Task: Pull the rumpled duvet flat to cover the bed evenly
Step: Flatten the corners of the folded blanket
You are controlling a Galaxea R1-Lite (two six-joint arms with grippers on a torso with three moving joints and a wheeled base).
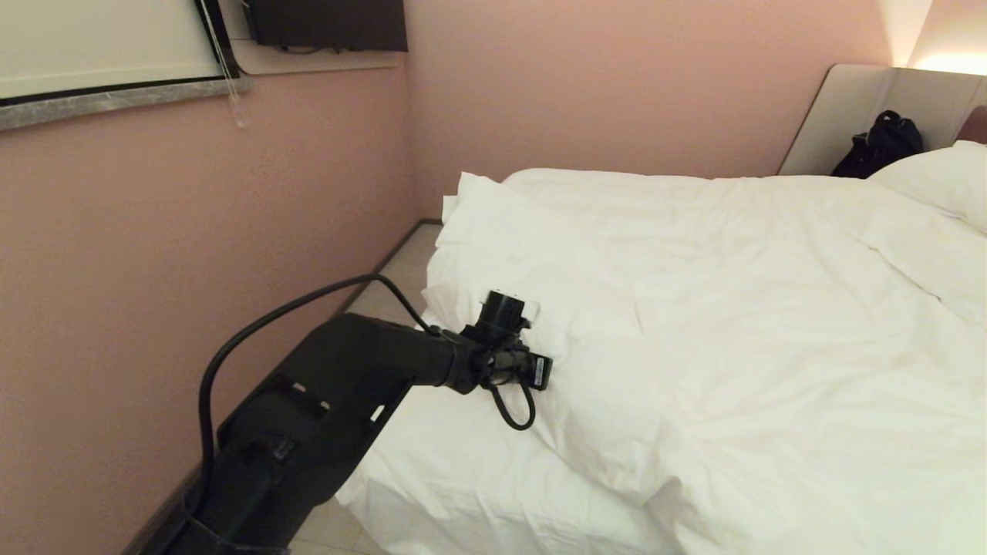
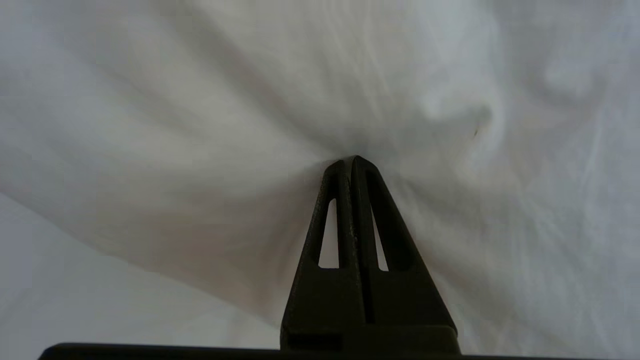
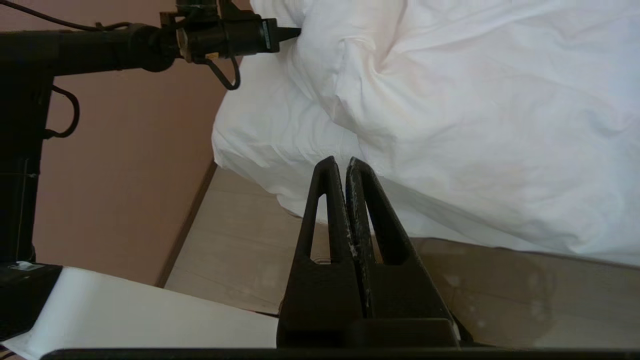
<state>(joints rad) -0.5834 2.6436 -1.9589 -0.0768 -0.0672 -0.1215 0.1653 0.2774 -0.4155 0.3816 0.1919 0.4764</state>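
Observation:
The white duvet (image 1: pixel 732 308) lies rumpled over most of the bed, bunched in a thick fold near the foot corner. Below that fold the bed's sheeted mattress (image 1: pixel 432 478) shows bare. My left gripper (image 2: pixel 355 159) is shut on a pinch of the duvet (image 2: pixel 210 150), and creases in the cloth run out from its tips. The right wrist view shows the same left gripper (image 3: pixel 299 32) with its tip in the duvet's (image 3: pixel 475 100) edge. My right gripper (image 3: pixel 341 161) is shut on nothing, held up by the bed's near edge and out of the head view.
A pink wall (image 1: pixel 193 254) runs close along the bed's left side, leaving a narrow strip of floor (image 1: pixel 401 270). A pillow (image 1: pixel 941 181) and a black bag (image 1: pixel 883 142) lie by the headboard (image 1: pixel 848 100). The beige base (image 3: pixel 500 290) shows under the mattress.

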